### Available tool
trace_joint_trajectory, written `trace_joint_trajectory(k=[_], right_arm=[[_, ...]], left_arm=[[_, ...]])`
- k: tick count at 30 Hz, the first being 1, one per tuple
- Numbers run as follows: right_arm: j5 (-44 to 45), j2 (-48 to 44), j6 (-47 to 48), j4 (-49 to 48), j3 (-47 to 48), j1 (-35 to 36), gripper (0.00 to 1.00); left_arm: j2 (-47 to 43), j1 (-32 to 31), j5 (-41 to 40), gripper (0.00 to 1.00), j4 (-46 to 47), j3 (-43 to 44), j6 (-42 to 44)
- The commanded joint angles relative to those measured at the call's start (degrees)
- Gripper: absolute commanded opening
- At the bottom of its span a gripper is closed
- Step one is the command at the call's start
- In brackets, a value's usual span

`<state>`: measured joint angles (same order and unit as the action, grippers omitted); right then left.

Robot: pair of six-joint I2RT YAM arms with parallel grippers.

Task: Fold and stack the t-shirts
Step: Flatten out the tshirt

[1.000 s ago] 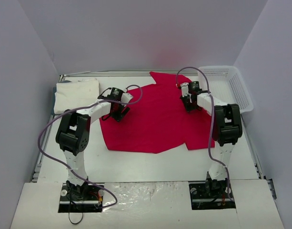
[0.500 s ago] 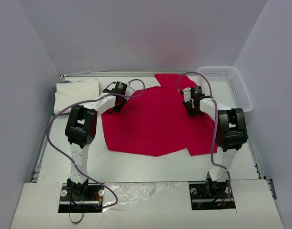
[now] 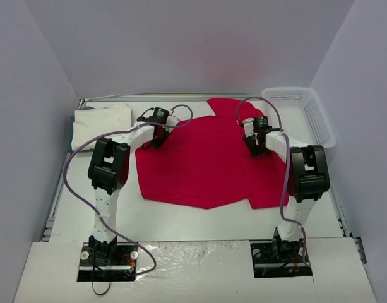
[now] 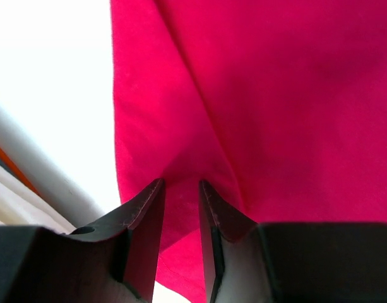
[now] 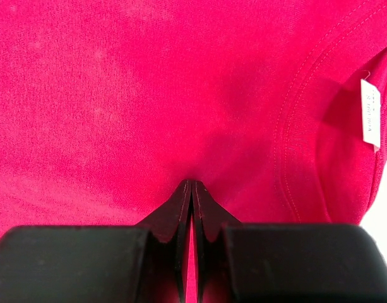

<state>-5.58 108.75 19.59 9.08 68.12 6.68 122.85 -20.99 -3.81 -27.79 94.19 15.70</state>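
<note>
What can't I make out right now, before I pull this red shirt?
- Top view: the jaws of the left gripper and right gripper are hidden under their wrists and too small.
- Right wrist: jaws closed against the red shirt; the jaws themselves hide whether cloth is pinched.
- Right wrist: neck label print too small.

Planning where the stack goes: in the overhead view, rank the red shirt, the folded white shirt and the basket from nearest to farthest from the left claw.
1. red shirt, right under the left claw.
2. folded white shirt, far left corner.
3. basket, far right corner.
</note>
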Motion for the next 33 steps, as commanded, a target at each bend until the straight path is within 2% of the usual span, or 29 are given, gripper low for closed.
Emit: trace_joint_trajectory(k=[1,10,19,28,29,33], right_arm=[[1.1,2.1,0.0,6.7,-1.5,-0.6,0.0],[0.5,2.9,-0.3,6.2,-0.9,-0.4,0.0],[0.6,3.0,0.0,6.0,-1.8,-0.3,0.0],[0.4,3.4,0.4,5.9,-2.1,-0.3,0.0],[0.6,3.5,0.4,5.9,-2.1,-0.3,0.0],[0.8,3.7,0.4,5.8,-2.4,-0.3,0.0]], left_arm=[[-5.3,-0.3,2.8,0.27,-3.6,0.4,-0.6],[-8.0,-0.7,6.1,0.28,-4.6,-2.5,-0.4],[-3.1,-0.8,5.1,0.29,-4.5,-3.5,1.3],[0.6,-0.9,6.7,0.38,-6.3,-0.8,0.8],[0.6,-0.9,6.9,0.37,-6.6,-0.5,0.8],[0.6,-1.2,6.7,0.11,-6.4,-0.7,1.2]])
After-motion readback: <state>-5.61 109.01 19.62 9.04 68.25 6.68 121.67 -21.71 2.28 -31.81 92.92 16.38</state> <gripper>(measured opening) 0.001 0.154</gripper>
